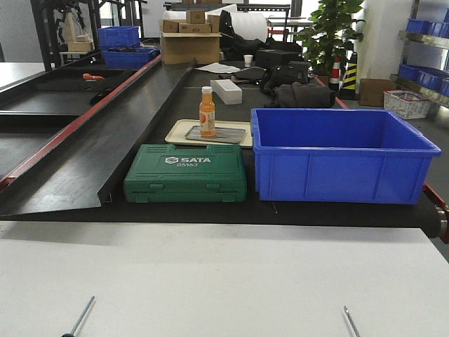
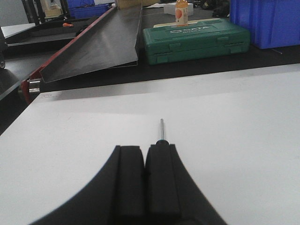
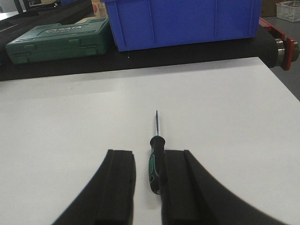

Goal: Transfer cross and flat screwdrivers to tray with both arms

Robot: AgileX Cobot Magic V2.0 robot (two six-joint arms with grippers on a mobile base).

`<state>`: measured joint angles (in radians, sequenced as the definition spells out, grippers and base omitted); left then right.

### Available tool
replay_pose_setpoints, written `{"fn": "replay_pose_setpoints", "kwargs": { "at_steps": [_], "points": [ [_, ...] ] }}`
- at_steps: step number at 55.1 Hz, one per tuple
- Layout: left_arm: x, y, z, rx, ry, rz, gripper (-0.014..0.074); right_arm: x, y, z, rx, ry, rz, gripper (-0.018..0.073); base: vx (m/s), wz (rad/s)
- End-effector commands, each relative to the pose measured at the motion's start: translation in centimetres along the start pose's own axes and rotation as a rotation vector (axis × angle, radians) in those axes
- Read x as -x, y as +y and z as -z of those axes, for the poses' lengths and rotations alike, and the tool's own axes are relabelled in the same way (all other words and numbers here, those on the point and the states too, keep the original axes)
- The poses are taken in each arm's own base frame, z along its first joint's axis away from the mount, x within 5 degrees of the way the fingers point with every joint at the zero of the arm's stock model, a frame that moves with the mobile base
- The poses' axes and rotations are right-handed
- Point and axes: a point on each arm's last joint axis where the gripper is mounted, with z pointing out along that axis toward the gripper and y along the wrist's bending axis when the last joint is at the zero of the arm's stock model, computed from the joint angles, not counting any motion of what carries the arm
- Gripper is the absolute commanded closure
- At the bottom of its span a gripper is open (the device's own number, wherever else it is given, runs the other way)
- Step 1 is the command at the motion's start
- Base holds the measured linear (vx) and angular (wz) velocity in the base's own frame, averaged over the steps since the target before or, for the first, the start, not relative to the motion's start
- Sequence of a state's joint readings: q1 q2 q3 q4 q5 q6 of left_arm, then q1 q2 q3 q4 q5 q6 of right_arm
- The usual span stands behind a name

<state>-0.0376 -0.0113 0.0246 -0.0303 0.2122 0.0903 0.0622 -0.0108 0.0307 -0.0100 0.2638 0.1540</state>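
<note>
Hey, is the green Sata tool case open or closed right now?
Closed. The green tool case lies flat with its lid down flush on the base in all three views.

Black fingers on right gripper [image 3: 147, 157] and left gripper [image 2: 144, 151].
Just ahead of right gripper, right-side screwdriver [image 3: 155, 154]: black handle with green stripe, silver shaft.
Just ahead of left gripper, left-side screwdriver [image 2: 161, 130]: silver shaft, black handle end.
Under both, table [image 2: 234, 140]: plain white.
Far ahead of left gripper, tool case [image 2: 194, 40]: dark green, white lettering; ramp [image 2: 93, 47]: black, red edge.
Far ahead of right gripper, bin [image 3: 187, 21]: solid blue.
Beyond tool case, bottle [image 1: 207, 112]: orange, white cap; grey tray [image 1: 228, 135] on beige tray [image 1: 179, 133].
</note>
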Motion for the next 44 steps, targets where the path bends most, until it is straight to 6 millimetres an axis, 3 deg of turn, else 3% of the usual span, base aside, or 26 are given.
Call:
{"fn": "replay_pose_setpoints", "kwargs": {
  "at_steps": [1,44],
  "points": [
    [1.75,0.12,0.23,0.007,-0.112,0.008,0.0602,0.54,0.04,0.01,0.005,-0.082,0.014,0.0316,0.0,0.0],
    [2.37,0.17,0.32,0.013,-0.18,0.008,0.0602,0.98,0.11,0.05,0.013,-0.13,0.013,0.0316,0.0,0.0]
  ]
}}
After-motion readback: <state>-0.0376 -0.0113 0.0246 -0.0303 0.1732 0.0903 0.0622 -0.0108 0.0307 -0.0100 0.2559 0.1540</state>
